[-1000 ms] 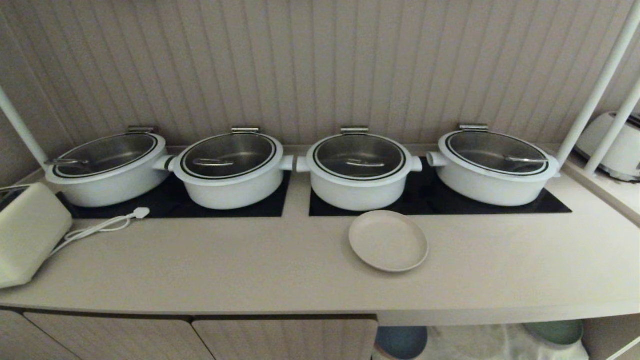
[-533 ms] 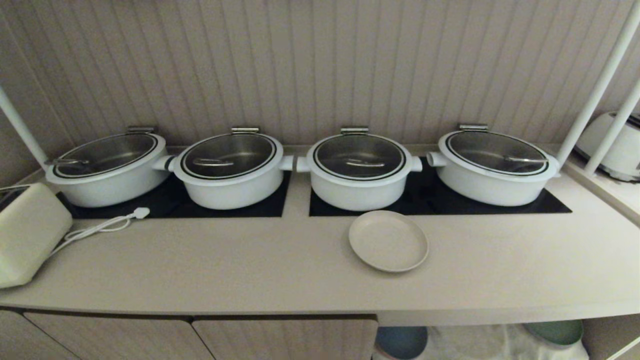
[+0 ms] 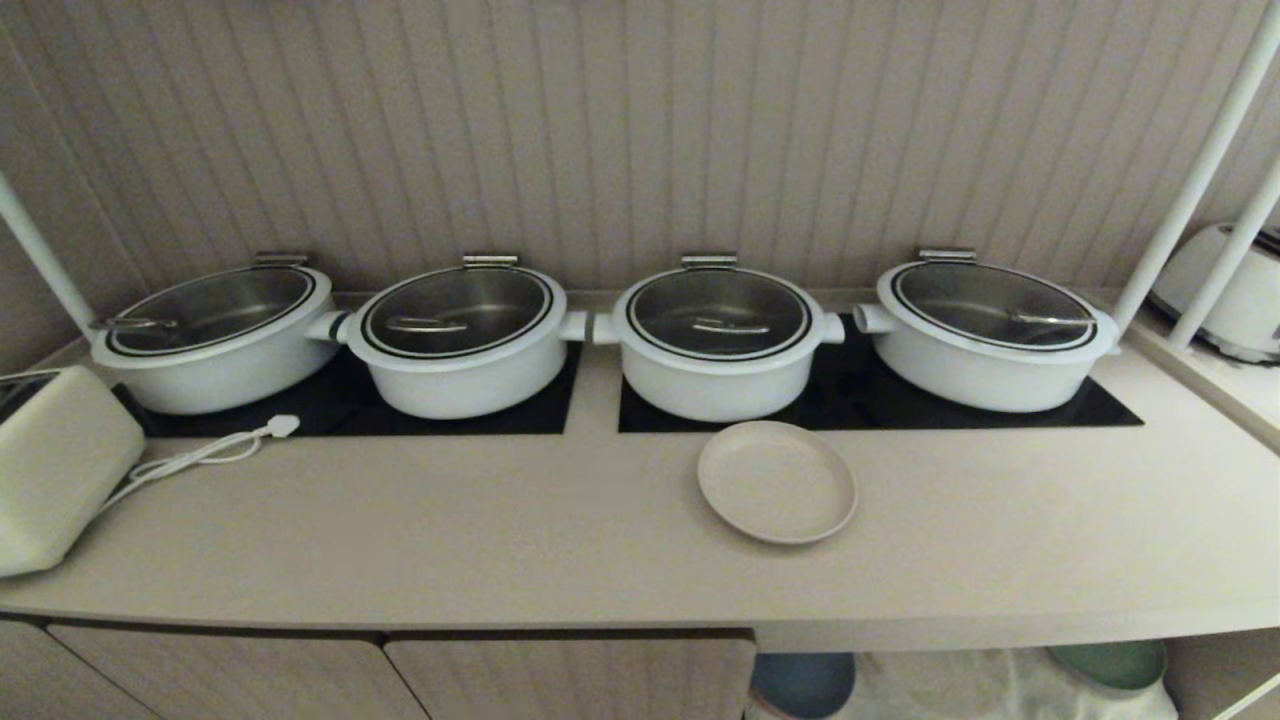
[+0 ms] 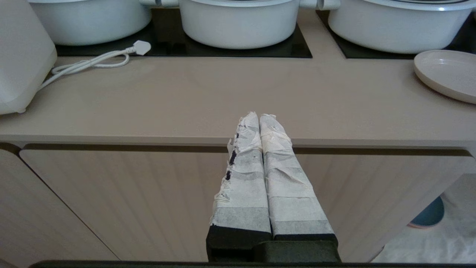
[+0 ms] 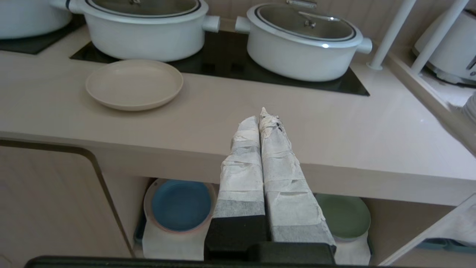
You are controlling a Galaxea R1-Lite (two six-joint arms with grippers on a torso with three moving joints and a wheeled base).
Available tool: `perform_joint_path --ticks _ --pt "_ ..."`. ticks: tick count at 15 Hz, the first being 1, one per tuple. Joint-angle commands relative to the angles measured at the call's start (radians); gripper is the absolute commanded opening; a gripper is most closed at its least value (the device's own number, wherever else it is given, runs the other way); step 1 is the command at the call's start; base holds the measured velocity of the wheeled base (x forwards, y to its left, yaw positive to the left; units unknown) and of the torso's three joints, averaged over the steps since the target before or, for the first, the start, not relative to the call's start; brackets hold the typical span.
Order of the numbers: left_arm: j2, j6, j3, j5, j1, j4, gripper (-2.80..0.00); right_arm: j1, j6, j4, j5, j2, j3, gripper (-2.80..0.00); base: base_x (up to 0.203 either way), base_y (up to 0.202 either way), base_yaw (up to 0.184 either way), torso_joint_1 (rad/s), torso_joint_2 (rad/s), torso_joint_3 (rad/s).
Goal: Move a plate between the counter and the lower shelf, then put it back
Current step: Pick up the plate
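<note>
The small beige plate [image 3: 777, 481] lies flat on the counter [image 3: 500, 540], just in front of the third pot; it also shows as the plate [image 5: 134, 84] in the right wrist view and the plate [image 4: 446, 73] in the left wrist view. Below the counter's front edge the lower shelf [image 5: 163, 242] opens, lined with white cloth. My right gripper [image 5: 260, 118] is shut and empty, hanging before the counter's edge, off to the plate's right. My left gripper [image 4: 259, 116] is shut and empty in front of the cupboard doors. Neither arm appears in the head view.
Several white lidded pots [image 3: 718, 335] stand on black hob panels [image 3: 1000, 410] behind the plate. A white appliance [image 3: 55, 470] with a loose cord [image 3: 200, 455] sits at the counter's left end. On the shelf rest a blue plate [image 5: 181, 204] and a green plate [image 5: 344, 216]. White posts [image 3: 1195, 170] rise at the right.
</note>
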Motion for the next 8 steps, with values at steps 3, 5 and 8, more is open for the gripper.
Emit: perform_joint_path --ticks 3,5,8 --pt "0.000 0.000 0.000 0.000 0.000 0.000 -2.80 0.007 0.005 -0.003 0.016 0.174 -0.095 -2.80 0.000 0.000 0.000 0.000 0.00 0.000" --pt "0.000 0.000 0.000 0.000 0.000 0.000 -2.80 0.015 0.022 -0.048 0.020 0.316 -0.143 -2.80 0.000 0.000 0.000 0.000 0.00 0.000" --pt "0.000 0.000 0.000 0.000 0.000 0.000 -2.80 0.018 0.046 -0.159 0.020 0.583 -0.230 -2.80 0.000 0.000 0.000 0.000 0.00 0.000"
